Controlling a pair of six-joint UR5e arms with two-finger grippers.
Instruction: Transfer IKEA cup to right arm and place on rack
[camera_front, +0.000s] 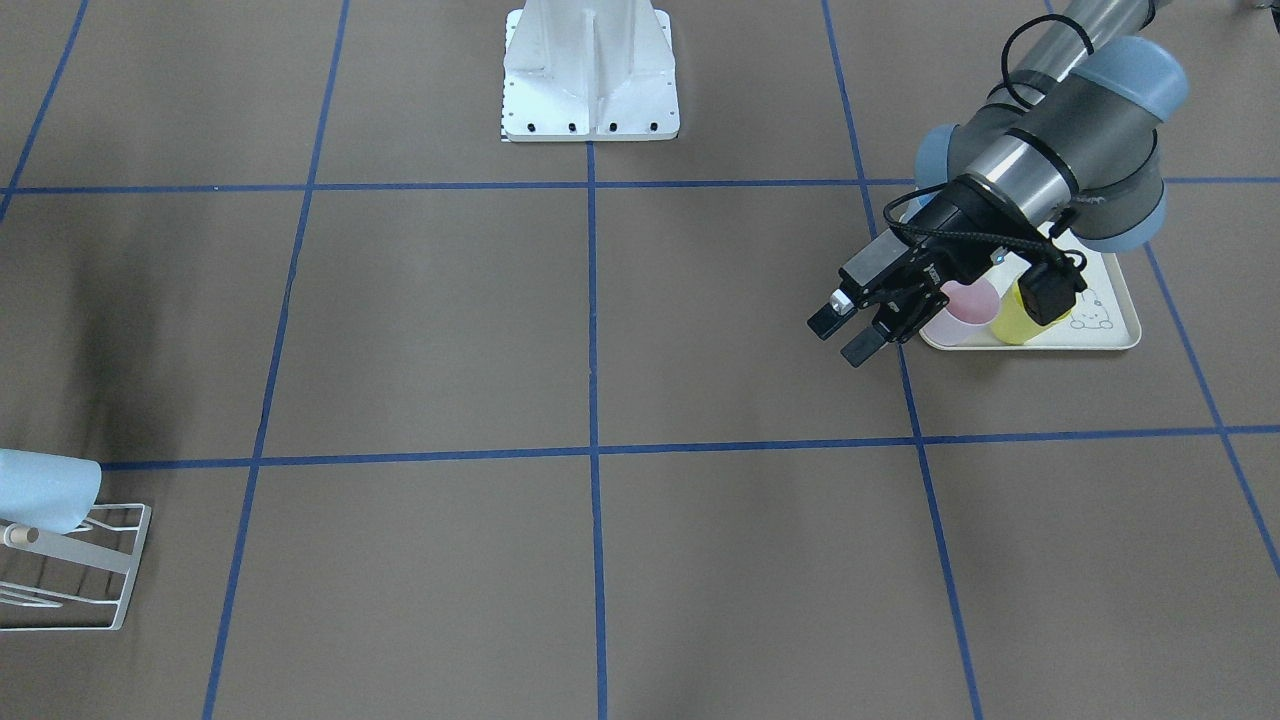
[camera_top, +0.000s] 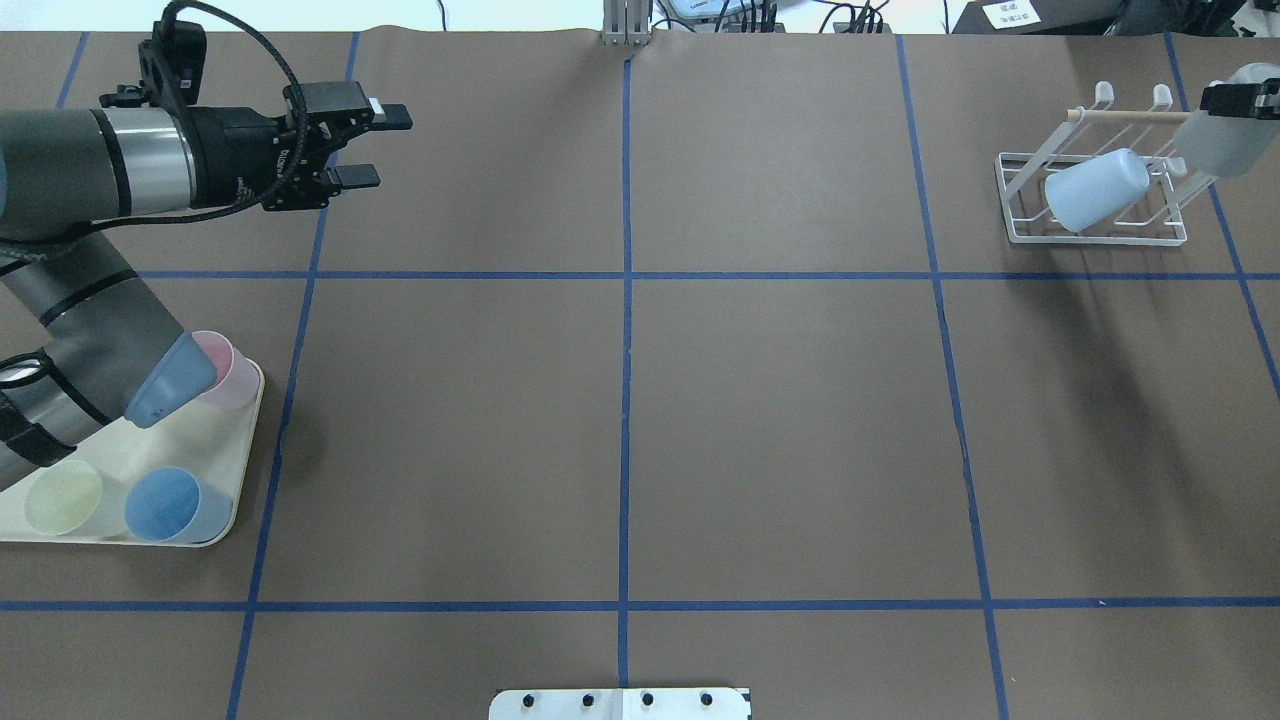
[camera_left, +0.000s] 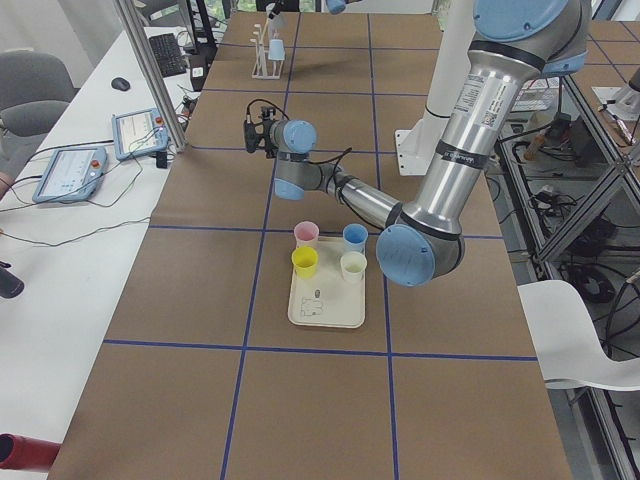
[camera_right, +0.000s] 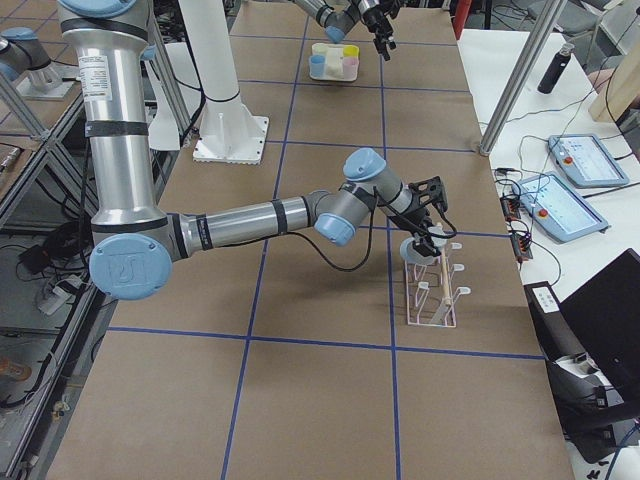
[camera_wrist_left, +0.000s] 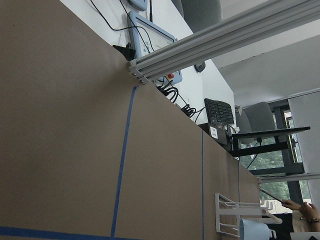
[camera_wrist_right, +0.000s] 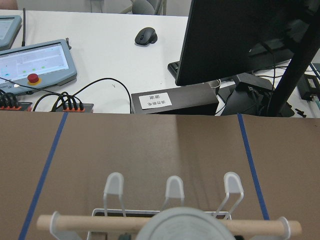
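My right claw (camera_top: 1238, 100) sits at one end of the small white wire rack (camera_top: 1100, 240), against a pale grey-blue plastic cup (camera_top: 1212, 148) that overlaps the rack's wooden rod (camera_top: 1125, 115). Whether I'm gripping the cup I cannot tell. A light blue cup (camera_top: 1095, 190) hangs tilted on a peg just beside it. My left claw (camera_top: 385, 147) hangs released and empty over the brown paper-covered table (camera_top: 640, 430), near the cream tray (camera_top: 238, 470) of coloured cups (camera_top: 165, 505).

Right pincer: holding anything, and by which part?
The right pincer seems to grip a pale grey cup by its side wall, over the rack; exact contact is cut off at the frame edge. The left pincer is open, empty.
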